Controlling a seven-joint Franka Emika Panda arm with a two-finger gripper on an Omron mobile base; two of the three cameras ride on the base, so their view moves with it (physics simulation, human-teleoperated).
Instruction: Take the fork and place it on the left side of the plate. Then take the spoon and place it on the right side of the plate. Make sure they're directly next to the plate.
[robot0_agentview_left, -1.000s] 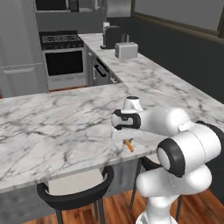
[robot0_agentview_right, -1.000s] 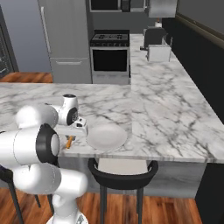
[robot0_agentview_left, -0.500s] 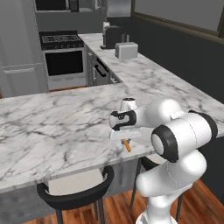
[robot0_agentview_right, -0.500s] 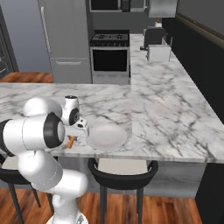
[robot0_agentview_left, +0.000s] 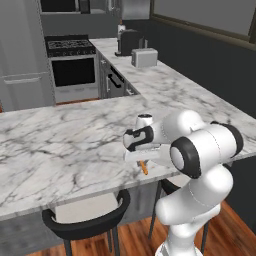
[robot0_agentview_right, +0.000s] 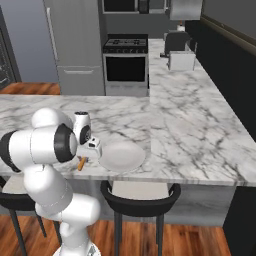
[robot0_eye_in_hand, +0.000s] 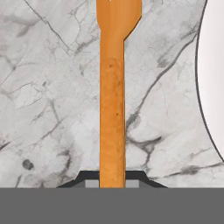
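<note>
fork (robot0_eye_in_hand: 112, 109) gripped in the hand (robot0_eye_in_hand: 112, 181), low over the counter (robot0_eye_in_hand: 48, 109) left of plate (robot0_eye_in_hand: 214, 74); spoon not yet placed.

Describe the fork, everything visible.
The fork is slim and bright orange, matte with faint darker speckles, plastic-looking. In the hand view its straight handle runs up from between the end effector's tips and widens toward the head at the top edge; the tines are cut off. The end effector looks shut on the handle. It lies along the marble counter, left of the plate with a gap between them. From the right base view one orange end pokes out near the counter's front edge.
</note>
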